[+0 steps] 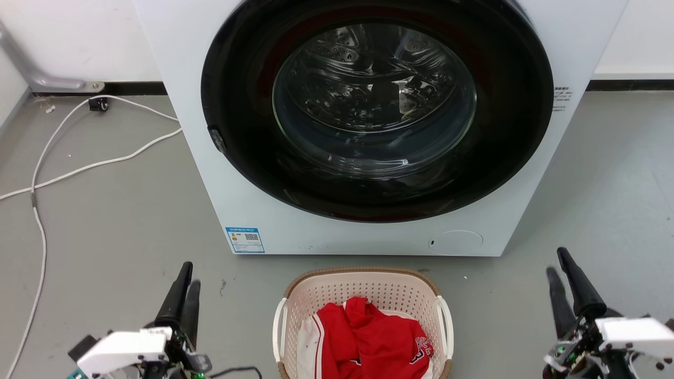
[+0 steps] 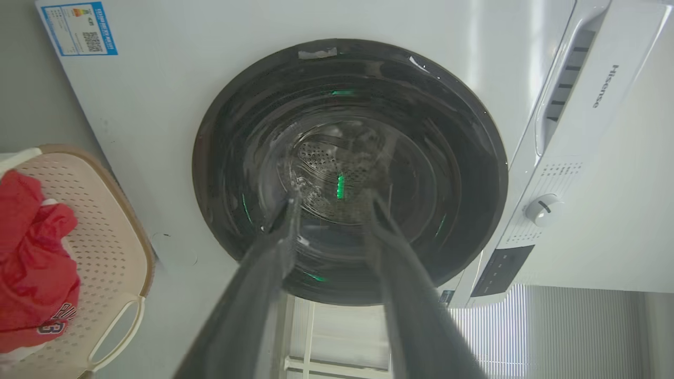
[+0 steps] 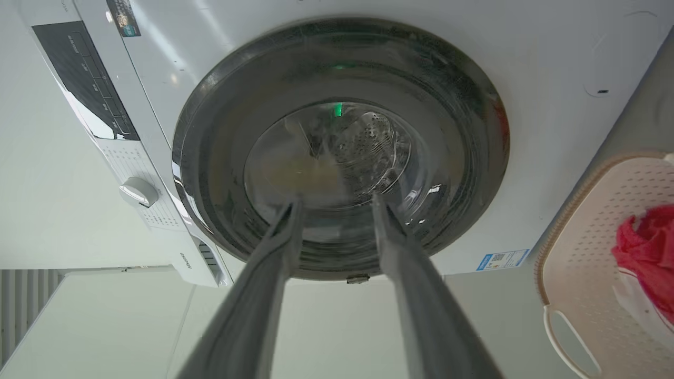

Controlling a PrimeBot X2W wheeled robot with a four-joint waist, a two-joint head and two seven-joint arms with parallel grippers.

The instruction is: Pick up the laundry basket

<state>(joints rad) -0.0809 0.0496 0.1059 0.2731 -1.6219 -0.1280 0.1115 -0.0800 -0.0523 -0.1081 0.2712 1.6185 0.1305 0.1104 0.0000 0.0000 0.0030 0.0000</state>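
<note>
two white side handles (image 1: 447,323) look the best hold on the laundry basket (image 1: 368,290), on the floor (image 1: 105,221) just before the washer (image 1: 337,237); stiff, light plastic, i judge. left gripper (image 1: 190,273) and right gripper (image 1: 556,260) flank it, both spread apart, empty.

The head camera looked steeply down, close to the washer (image 1: 337,237); both wrist cameras faced its door (image 2: 347,173) from low, each catching the laundry basket (image 2: 105,237) edge.
</note>
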